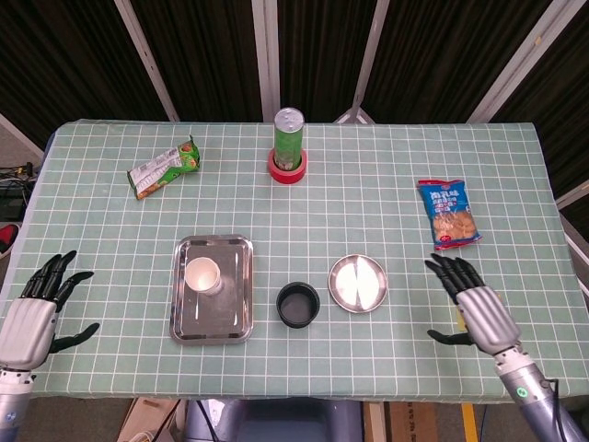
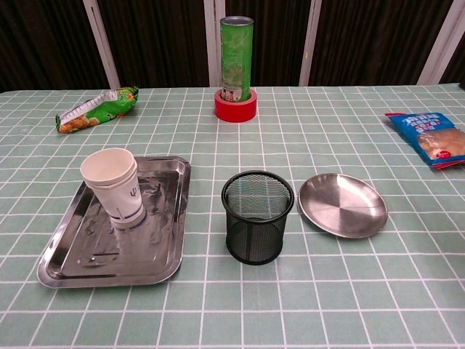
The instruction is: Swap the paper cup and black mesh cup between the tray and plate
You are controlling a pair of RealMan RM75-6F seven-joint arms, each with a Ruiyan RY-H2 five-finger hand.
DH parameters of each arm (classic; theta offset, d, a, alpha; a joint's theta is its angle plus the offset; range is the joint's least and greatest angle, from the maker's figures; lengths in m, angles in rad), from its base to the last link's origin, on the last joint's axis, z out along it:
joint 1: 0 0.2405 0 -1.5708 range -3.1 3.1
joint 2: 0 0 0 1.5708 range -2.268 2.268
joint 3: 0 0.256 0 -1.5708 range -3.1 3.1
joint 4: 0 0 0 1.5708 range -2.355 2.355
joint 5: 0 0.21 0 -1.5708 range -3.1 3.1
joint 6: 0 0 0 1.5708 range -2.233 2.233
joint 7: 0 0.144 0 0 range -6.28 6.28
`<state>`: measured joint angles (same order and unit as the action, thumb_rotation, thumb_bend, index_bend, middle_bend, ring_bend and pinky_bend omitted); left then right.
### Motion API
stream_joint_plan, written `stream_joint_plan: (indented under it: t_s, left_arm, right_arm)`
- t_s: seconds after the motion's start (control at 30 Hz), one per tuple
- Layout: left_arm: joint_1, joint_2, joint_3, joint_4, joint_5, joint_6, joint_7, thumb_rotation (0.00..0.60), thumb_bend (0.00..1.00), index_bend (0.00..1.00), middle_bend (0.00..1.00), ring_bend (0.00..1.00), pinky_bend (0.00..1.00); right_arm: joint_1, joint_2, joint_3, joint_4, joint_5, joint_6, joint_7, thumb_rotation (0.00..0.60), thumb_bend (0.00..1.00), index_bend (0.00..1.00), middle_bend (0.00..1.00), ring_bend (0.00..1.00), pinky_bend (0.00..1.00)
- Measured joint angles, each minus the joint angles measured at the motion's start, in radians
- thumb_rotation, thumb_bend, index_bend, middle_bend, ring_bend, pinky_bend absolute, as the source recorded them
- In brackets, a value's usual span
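A white paper cup (image 1: 203, 274) (image 2: 115, 187) stands upright in the upper left part of the steel tray (image 1: 225, 318) (image 2: 80, 258). The black mesh cup (image 1: 298, 304) (image 2: 256, 216) stands on the tablecloth between the tray and the round steel plate (image 1: 358, 283) (image 2: 343, 204), which holds nothing. My left hand (image 1: 30, 313) hovers over the table's left front corner, fingers spread, holding nothing. My right hand (image 1: 476, 310) hangs over the table's right front, to the right of the plate, fingers spread and holding nothing. Neither hand shows in the chest view.
A green can (image 1: 289, 140) (image 2: 237, 49) stands in a red tape ring (image 1: 286, 168) (image 2: 235, 106) at the back centre. A green snack bag (image 1: 164, 168) (image 2: 94, 107) lies back left, a blue snack bag (image 1: 449, 214) (image 2: 429, 138) at the right.
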<state>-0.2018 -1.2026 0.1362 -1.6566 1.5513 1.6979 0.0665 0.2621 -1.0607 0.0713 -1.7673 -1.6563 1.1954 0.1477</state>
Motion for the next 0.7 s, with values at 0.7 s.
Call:
stream_joint_plan:
  t_s: [0.7]
  left_arm:
    - [0.019, -0.053, -0.100, 0.064, -0.043, -0.079, 0.019, 0.600, 0.00, 0.24, 0.00, 0.00, 0.09]
  right_arm:
    - [0.410, -0.303, 0.144, -0.118, 0.500, -0.368, -0.525, 0.600, 0.00, 0.00, 0.00, 0.00, 0.00]
